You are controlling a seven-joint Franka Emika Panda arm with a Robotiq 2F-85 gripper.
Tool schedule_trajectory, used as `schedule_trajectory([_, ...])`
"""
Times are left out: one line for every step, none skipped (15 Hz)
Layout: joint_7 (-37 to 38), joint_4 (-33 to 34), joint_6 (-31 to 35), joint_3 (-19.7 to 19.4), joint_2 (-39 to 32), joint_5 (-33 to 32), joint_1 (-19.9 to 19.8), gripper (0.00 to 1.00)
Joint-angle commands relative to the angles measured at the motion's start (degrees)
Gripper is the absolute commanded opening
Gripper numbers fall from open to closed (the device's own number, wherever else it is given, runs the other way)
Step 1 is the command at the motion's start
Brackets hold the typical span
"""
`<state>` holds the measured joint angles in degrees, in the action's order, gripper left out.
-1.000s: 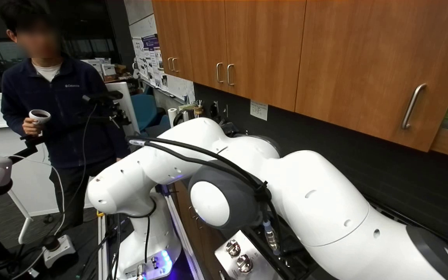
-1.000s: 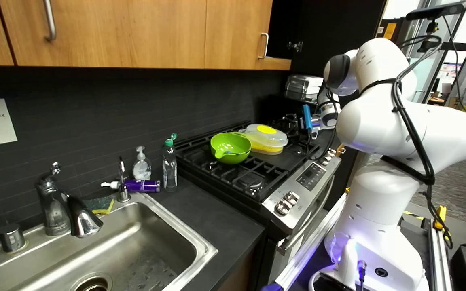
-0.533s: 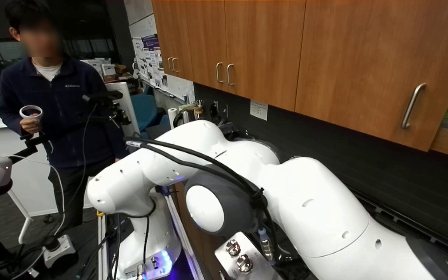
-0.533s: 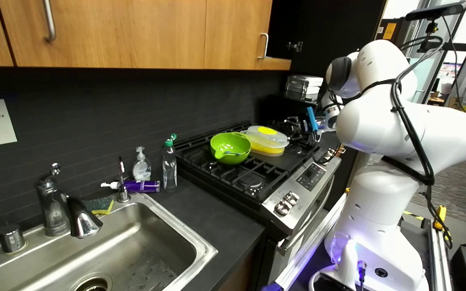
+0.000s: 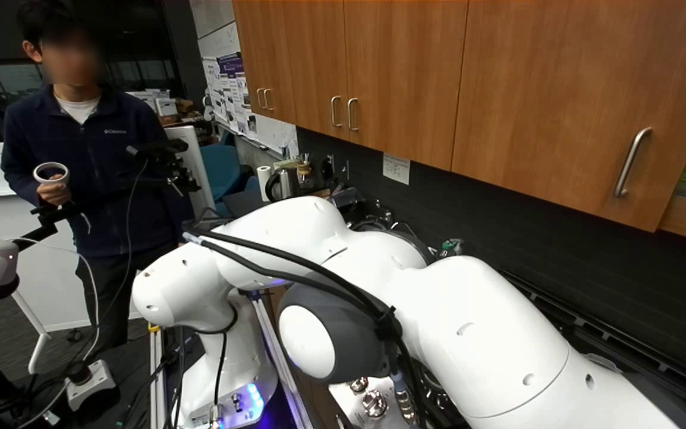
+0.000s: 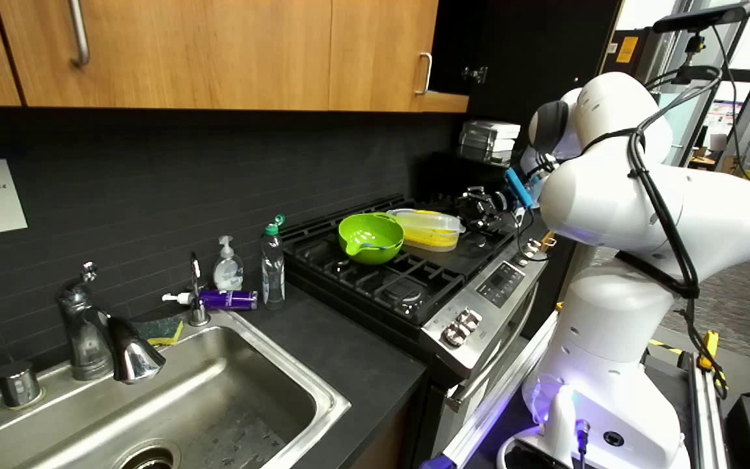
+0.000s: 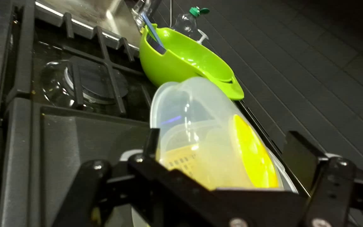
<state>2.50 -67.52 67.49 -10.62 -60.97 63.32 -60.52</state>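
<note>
A lidded oval container stands on the stove. Its clear lid (image 6: pixel 439 223) has a yellow patch (image 7: pixel 255 154) and sits tilted over the yellow base (image 6: pixel 430 240), which shows through the lid in the wrist view (image 7: pixel 181 157). My gripper (image 7: pixel 227 145) is open, its two black fingers wide apart. In the wrist view the left finger is at the lid's edge; whether it touches cannot be told. The right finger stands apart beyond the lid. In an exterior view the gripper (image 6: pixel 478 207) is just beside the container; in the other it is out of the frame.
A green bowl (image 6: pixel 375 255) with a blue-handled utensil stands beside the container on the stove grates (image 6: pixel 407 277). Soap bottles (image 6: pixel 273 267) and a sink (image 6: pixel 297 391) lie further along. Wooden cabinets (image 6: pixel 232 52) hang above. A person (image 5: pixel 84 161) holding a controller stands near the arm base.
The arm has moved and the wrist has tipped, the gripper staying close to the container. The lid has tilted; its yellow patch now shows nearly edge-on in an exterior view.
</note>
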Motion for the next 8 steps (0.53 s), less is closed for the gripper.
schedule_trajectory([0.6,6.0,-4.4,0.9,-2.7,-2.5,-0.7,1.0])
schedule_trajectory([0.8,6.3,-4.3,0.9,-2.8,-2.5,-0.7,1.0])
schedule_trajectory([1.0,6.1,-3.7,1.0,-2.6,-2.1,-0.7,1.0])
schedule_trajectory([1.6,6.0,-2.3,1.1,-2.6,-1.2,-0.7,1.0])
schedule_trajectory([1.9,5.8,-1.2,1.1,-2.7,-0.6,-0.7,1.0])
schedule_trajectory([1.7,6.1,-1.7,1.3,-3.0,-1.0,-0.7,1.0])
schedule_trajectory([1.9,5.5,-0.7,1.2,-3.0,-0.9,-0.5,1.0])
schedule_trajectory([2.1,4.4,1.0,1.0,-2.5,-0.4,-0.3,1.0])
